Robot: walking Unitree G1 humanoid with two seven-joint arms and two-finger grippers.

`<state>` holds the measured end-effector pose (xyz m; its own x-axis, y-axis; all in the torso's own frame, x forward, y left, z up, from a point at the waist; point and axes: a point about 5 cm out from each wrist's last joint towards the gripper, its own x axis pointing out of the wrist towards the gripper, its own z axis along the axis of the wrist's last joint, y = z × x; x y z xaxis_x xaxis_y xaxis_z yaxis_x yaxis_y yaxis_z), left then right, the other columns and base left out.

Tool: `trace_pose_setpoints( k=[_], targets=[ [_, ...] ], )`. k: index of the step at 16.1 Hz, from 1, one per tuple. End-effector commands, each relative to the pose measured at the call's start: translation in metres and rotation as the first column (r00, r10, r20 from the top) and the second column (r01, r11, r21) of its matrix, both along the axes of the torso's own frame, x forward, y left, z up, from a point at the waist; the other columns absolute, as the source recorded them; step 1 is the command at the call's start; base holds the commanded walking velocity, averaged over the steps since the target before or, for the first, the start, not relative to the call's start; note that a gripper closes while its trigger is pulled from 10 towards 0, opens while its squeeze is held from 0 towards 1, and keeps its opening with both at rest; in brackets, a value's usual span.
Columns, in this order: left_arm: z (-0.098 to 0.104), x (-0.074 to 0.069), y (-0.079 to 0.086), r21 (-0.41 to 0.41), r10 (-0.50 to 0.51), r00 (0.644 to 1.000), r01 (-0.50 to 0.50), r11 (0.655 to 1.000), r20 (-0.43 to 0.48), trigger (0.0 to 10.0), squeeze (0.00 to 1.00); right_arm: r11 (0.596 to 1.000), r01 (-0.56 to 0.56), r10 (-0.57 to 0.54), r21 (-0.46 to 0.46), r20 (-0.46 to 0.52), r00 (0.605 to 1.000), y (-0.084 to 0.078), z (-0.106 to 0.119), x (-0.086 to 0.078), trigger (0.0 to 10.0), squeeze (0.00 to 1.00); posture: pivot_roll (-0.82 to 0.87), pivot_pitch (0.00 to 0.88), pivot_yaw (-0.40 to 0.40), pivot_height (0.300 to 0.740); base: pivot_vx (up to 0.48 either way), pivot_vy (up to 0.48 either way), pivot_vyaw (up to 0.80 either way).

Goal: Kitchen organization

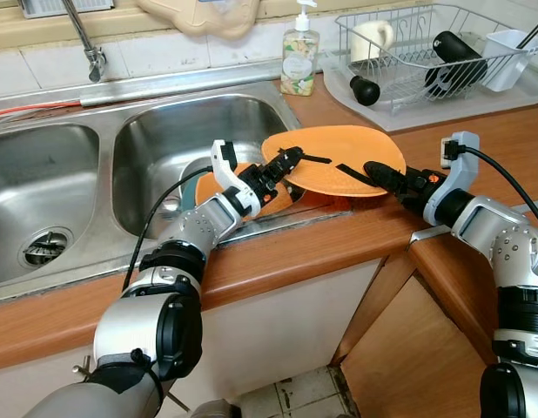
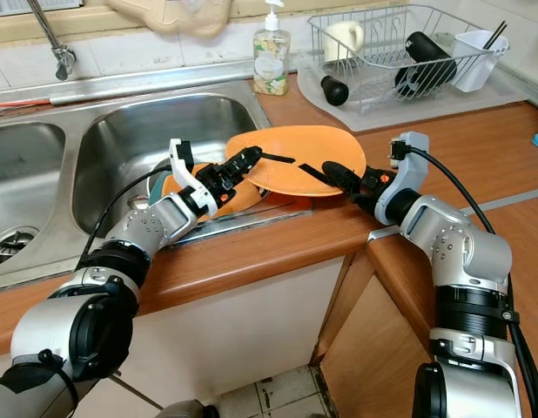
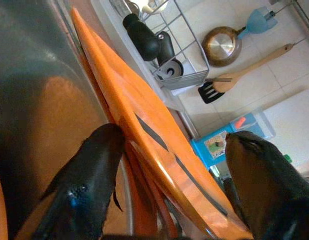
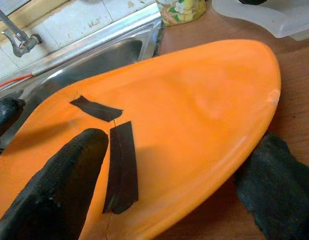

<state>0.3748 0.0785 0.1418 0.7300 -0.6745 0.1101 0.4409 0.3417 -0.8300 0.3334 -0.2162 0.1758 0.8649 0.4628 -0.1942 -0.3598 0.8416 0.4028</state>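
Round orange plastic plate (image 1: 339, 157): I have left end effector (image 1: 291, 161) open around one rim and right end effector (image 1: 373, 171) at the opposite rim; uneven pull risks dropping it into steel sink (image 1: 164, 131).

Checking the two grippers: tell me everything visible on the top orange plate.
The orange plate is round, shallow, matte like plastic, with strips of black tape on its upper face. It is held about level over the sink's right rim, above another orange plate. The left gripper is open around its left edge, one finger above, one below; the right gripper has the right edge between its fingers. It looks dry and bare.
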Motion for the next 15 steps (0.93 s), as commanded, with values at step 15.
trace_pose_setpoints(
  k=[15],
  targets=[
    [0.013, -0.008, 0.019, -0.021, -0.011, 0.993, 0.013, 1.0, 0.12, 0.0, 0.0, 0.994, -0.092, 0.098, -0.05, 0.136, 0.986, 0.028, 0.026, 0.003, 10.0, 0.0, -0.11, 0.0, 0.064, 0.74, 0.0, 0.0, 0.0]
  ],
)
